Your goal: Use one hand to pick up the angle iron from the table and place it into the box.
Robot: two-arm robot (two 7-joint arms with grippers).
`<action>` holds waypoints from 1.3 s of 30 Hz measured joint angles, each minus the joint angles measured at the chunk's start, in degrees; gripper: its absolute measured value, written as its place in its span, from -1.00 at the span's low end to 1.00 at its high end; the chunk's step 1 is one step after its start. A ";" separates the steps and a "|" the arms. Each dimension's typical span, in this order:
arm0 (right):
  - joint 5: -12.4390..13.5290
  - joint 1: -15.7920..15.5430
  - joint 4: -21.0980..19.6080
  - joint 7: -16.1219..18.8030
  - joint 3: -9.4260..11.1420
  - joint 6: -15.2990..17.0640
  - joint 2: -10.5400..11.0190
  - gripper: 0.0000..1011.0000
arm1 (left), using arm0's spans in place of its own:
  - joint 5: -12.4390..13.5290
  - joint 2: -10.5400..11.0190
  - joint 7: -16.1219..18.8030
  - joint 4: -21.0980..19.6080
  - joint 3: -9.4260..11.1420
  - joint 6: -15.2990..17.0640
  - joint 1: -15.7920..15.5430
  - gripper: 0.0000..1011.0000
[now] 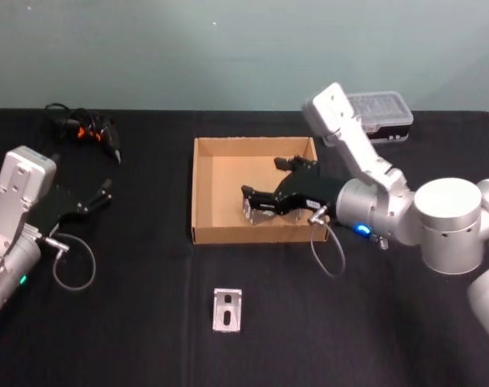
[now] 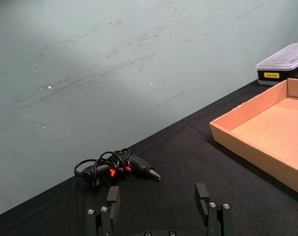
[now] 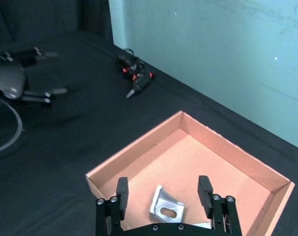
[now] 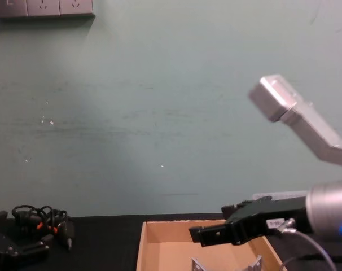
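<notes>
Head view, free room: bare table (image 1: 148, 322) left of the box (image 1: 252, 235) — loose angle iron (image 1: 227, 310) before its front wall.
Box contents: two angle irons (image 3: 166, 209), beneath right gripper (image 3: 163, 191).
Right gripper: fingers spread.
Left gripper (image 1: 99, 193): spread, parked far left.

Matte black desk (image 1: 148, 339) open all round the silver angle bracket (image 1: 227, 310); low walls of shallow tan cardboard box (image 1: 252, 235) stand below my right jaws.
</notes>
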 joint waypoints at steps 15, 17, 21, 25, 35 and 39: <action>5.07 -4.97 -12.19 5.54 1.30 -1.17 8.53 0.98 | 0.00 0.00 0.00 0.00 0.00 0.00 0.00 0.98; 5.51 -5.22 -13.63 7.24 0.76 -1.51 10.14 0.98 | 0.00 0.00 0.00 0.00 0.00 0.00 0.00 0.98; 6.03 -5.43 -15.55 10.25 -0.53 -2.35 12.81 0.98 | 0.00 0.00 0.00 0.00 0.00 0.00 0.00 0.98; 6.45 -5.46 -16.53 12.92 -1.89 -3.29 15.00 0.98 | 0.00 0.00 0.00 0.00 0.00 0.00 0.01 0.98; 6.16 -4.16 -15.46 18.11 -7.16 -4.54 18.55 0.98 | 0.00 0.00 0.00 0.00 0.00 0.00 0.00 0.98; 5.70 -3.38 -14.21 18.88 -9.13 -4.72 18.64 0.98 | 0.00 0.00 0.00 0.00 0.00 0.00 0.00 0.98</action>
